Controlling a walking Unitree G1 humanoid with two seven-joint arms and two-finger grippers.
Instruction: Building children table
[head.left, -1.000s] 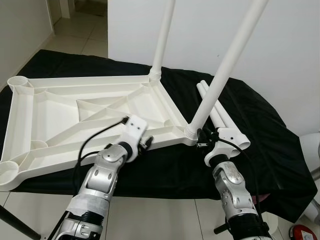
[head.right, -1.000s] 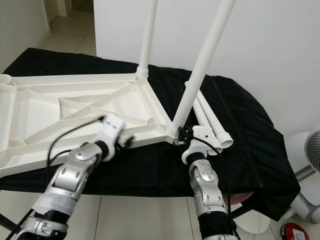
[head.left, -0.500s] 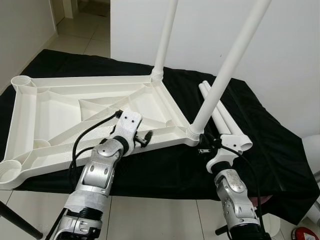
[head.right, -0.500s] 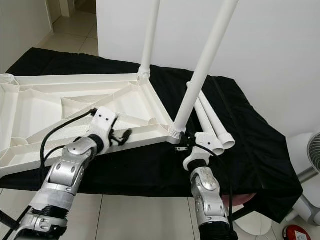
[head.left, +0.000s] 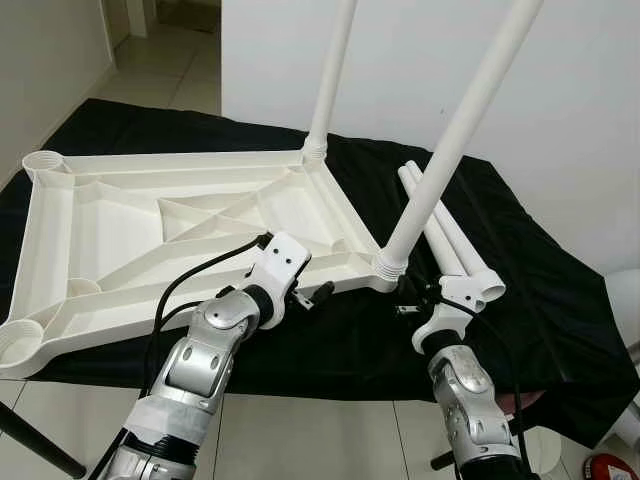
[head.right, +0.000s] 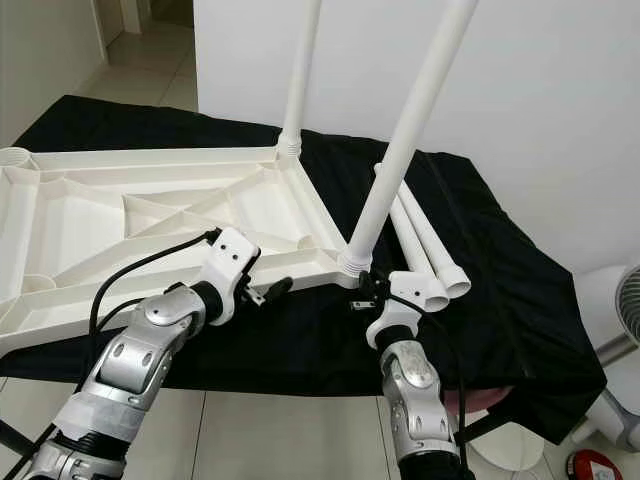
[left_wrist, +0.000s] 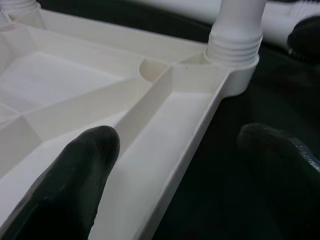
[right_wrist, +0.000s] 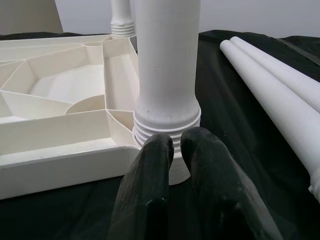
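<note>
A white plastic table top (head.left: 120, 230) lies upside down on a black cloth. One white leg (head.left: 450, 150) stands in its near right corner and another leg (head.left: 330, 70) in the far right corner. Two loose legs (head.left: 440, 225) lie side by side on the cloth to the right. My left gripper (left_wrist: 185, 165) is open, one finger over the top's near rim and the other over the cloth, a short way left of the near leg. My right gripper (right_wrist: 177, 142) is shut and holds nothing, its tips just before the near leg's threaded base (right_wrist: 167, 122).
Empty leg sockets sit at the top's far left (head.left: 42, 162) and near left (head.left: 18, 345) corners. The cloth's front edge drops to tiled floor. A white wall stands behind. A fan (head.right: 625, 300) and a red object (head.left: 605, 465) are at the right.
My left gripper has swung right along the near rim toward the near right corner, fingers now straddling the rim. The right gripper stays by the leg's base, slightly drawn back.
</note>
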